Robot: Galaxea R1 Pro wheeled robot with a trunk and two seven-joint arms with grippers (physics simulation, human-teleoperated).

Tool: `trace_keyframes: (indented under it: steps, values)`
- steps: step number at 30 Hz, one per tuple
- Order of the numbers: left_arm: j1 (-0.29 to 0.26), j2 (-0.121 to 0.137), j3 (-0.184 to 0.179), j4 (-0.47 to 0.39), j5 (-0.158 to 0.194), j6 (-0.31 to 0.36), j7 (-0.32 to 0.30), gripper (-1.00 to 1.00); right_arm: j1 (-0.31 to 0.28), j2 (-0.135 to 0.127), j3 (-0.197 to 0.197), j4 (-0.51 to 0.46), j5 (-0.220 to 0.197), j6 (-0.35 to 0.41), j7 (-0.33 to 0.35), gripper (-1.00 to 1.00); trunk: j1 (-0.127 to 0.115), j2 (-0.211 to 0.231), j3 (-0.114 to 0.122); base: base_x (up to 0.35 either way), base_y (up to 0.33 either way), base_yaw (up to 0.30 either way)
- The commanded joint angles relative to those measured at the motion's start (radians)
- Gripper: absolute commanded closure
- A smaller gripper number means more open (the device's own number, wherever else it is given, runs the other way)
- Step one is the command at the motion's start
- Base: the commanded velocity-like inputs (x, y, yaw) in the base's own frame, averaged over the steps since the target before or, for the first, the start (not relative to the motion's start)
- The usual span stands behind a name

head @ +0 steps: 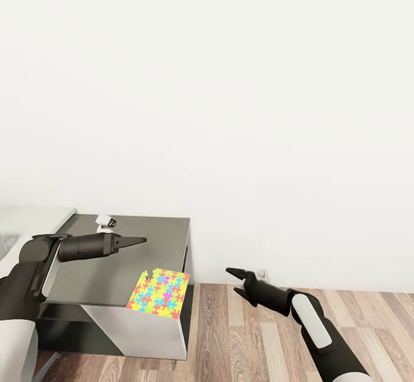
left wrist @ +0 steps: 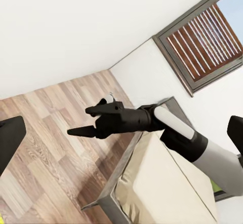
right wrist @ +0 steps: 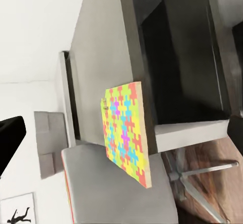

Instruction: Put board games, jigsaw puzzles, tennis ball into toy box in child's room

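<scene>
One jigsaw puzzle (head: 158,293), a thin square of red, yellow, blue and green pieces, lies on the near right corner of the table (head: 86,278) and overhangs its edge (right wrist: 126,133). My left gripper (head: 141,240) hovers open above the tabletop, a little behind and left of the puzzle. Out over the wood floor to the right of the table, my right gripper (head: 233,271) (left wrist: 86,121) is open and empty. The bed (left wrist: 157,183), with its beige mattress and dark frame, lies beneath the right arm. The toy box and tennis ball are out of view.
A small white and black camera (head: 106,221) sits on my left gripper. A grey-seated chair (right wrist: 116,188) stands against the table below the puzzle. A slatted window (left wrist: 202,36) is beyond the bed. The wood floor (head: 259,342) lies right of the table.
</scene>
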Motion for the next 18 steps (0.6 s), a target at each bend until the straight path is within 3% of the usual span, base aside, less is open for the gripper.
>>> trace_keyframes:
  steps: [1, 5, 14, 16, 18]
  values:
    - [-0.001, 0.000, 0.000, 0.000, -0.001, 0.011, -0.004, -1.00, -0.001, 0.000, 0.000, 0.002, 0.000, -0.025, 0.004, -1.00, 0.004, -0.008, -0.004, 0.000, 0.000, 0.000]
    - [-0.001, 0.000, 0.000, 0.000, -0.001, 0.011, -0.004, -1.00, -0.001, 0.005, 0.008, -0.002, -0.003, -0.091, 0.004, -1.00, 0.019, -0.036, -0.017, 0.000, 0.000, 0.000]
    - [-0.001, 0.001, 0.001, 0.000, -0.001, 0.011, -0.004, -1.00, 0.001, 0.039, 0.003, -0.004, -0.010, -0.106, 0.000, -1.00, 0.054, -0.099, -0.045, 0.000, 0.000, 0.000]
    - [-0.001, 0.001, 0.001, 0.000, -0.001, 0.011, -0.004, -1.00, 0.001, 0.041, 0.002, -0.001, -0.021, -0.103, 0.001, -1.00, 0.062, -0.113, -0.051, 0.000, 0.000, 0.000]
    - [-0.001, 0.001, 0.001, 0.000, -0.001, 0.011, -0.004, -1.00, 0.001, 0.042, 0.003, 0.001, -0.062, -0.096, 0.002, -1.00, 0.069, -0.127, -0.058, 0.000, 0.000, 0.000]
